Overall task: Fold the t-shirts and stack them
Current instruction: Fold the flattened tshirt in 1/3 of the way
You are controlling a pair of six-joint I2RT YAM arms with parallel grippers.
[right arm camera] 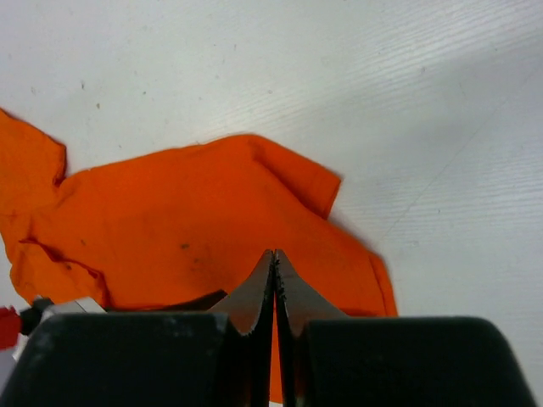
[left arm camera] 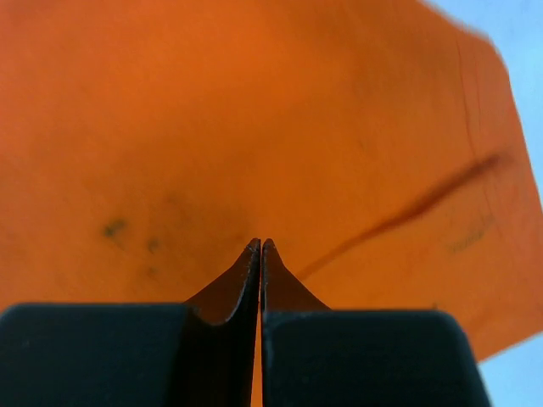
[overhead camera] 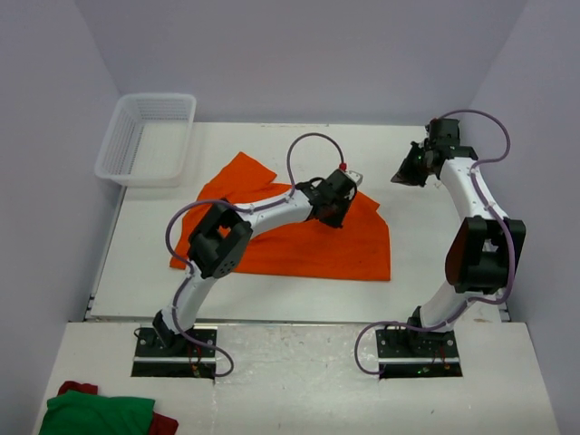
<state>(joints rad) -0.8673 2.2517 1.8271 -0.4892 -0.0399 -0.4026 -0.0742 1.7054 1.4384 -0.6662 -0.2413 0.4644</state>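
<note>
One bright orange t-shirt (overhead camera: 299, 245) lies spread and partly folded on the white table (overhead camera: 426, 254), a sleeve pointing to the back left. My left gripper (overhead camera: 333, 216) is over the shirt's upper right part. In the left wrist view its jaws (left arm camera: 260, 243) are shut with nothing between them, and orange fabric (left arm camera: 254, 127) fills the view. My right gripper (overhead camera: 405, 174) is shut and empty, held over bare table to the right of the shirt. The right wrist view (right arm camera: 273, 254) looks across the shirt (right arm camera: 187, 220).
A white mesh basket (overhead camera: 148, 138) stands at the back left corner. A green and red pile of clothes (overhead camera: 100, 412) lies on the near ledge at the bottom left. Walls close in the table on three sides.
</note>
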